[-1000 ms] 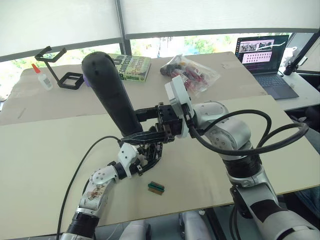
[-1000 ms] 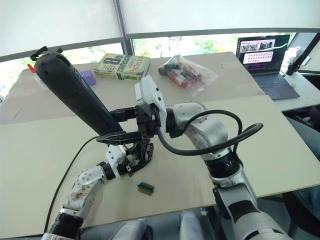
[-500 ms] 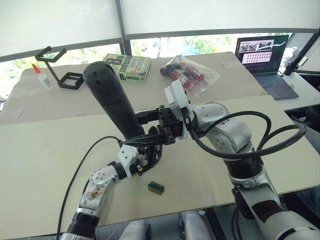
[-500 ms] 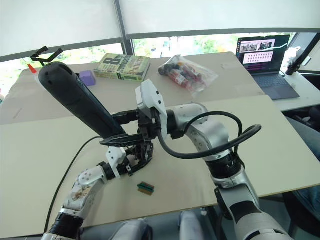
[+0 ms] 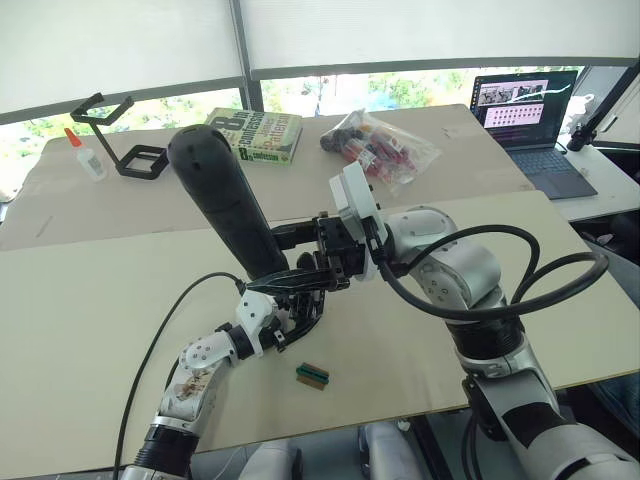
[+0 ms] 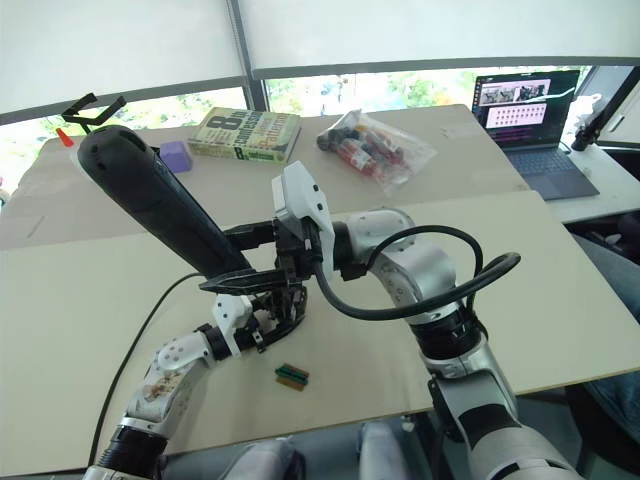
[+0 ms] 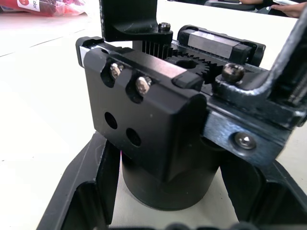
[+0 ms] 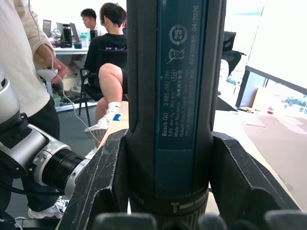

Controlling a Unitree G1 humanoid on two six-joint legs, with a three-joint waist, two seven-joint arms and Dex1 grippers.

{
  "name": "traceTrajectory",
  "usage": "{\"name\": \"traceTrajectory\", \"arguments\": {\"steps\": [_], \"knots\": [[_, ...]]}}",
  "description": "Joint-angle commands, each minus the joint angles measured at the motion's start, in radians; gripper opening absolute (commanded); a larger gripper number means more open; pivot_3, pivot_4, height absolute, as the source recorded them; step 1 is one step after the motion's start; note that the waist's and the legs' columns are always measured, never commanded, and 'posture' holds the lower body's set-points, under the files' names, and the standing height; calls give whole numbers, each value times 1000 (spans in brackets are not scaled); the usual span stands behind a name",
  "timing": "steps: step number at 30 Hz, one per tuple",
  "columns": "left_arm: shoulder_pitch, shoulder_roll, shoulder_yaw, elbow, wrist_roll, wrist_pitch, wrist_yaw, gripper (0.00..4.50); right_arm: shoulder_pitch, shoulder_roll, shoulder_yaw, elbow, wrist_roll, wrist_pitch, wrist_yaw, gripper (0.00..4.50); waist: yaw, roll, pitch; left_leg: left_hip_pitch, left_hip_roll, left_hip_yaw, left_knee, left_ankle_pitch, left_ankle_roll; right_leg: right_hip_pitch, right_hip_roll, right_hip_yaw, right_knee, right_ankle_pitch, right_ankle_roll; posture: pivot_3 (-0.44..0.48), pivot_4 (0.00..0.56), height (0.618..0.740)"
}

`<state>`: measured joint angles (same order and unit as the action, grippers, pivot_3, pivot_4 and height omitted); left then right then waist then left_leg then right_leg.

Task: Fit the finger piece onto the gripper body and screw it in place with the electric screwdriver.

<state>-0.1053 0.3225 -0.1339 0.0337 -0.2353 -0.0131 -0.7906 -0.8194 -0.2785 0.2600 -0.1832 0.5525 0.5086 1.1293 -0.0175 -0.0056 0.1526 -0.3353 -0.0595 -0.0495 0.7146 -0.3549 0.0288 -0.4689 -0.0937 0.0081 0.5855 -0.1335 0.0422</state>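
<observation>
On tan tabletop [image 5: 90, 300]: right gripper [image 5: 285, 262] clamps rigid, top-heavy electric screwdriver [image 5: 225, 205] low; left gripper [image 5: 300, 315] pinches stiff gripper body [image 7: 158, 124].

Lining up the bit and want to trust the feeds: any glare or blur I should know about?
Head views: bright windows, table evenly lit. Right wrist view: electric screwdriver label readable, window behind washed out. Left wrist view: gripper body sharp, background soft.
</observation>
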Motion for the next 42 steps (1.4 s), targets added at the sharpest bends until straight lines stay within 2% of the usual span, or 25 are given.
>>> {"name": "traceTrajectory", "arguments": {"steps": [1, 28, 42], "knots": [[30, -3, -33, -4, 8, 27, -9, 2464, 0, 12, -14, -20, 8, -26, -6, 1935, 0, 0, 0, 0, 0, 0, 0, 0, 0, 0, 0, 0, 0, 0, 0, 0, 150, 740], [35, -3, -34, -10, 4, 37, -9, 2464, 26, 19, -6, -21, 4, -19, -20, 1935, 0, 0, 0, 0, 0, 0, 0, 0, 0, 0, 0, 0, 0, 0, 0, 0, 150, 740], [31, -4, -29, -3, -3, 48, -11, 2464, 104, 16, -15, 94, -32, -72, -35, 1935, 1, 1, -2, 7, 0, 0, -1, 0, 0, 7, 0, 0, -1, 0, 0, 0, 150, 740]]}}
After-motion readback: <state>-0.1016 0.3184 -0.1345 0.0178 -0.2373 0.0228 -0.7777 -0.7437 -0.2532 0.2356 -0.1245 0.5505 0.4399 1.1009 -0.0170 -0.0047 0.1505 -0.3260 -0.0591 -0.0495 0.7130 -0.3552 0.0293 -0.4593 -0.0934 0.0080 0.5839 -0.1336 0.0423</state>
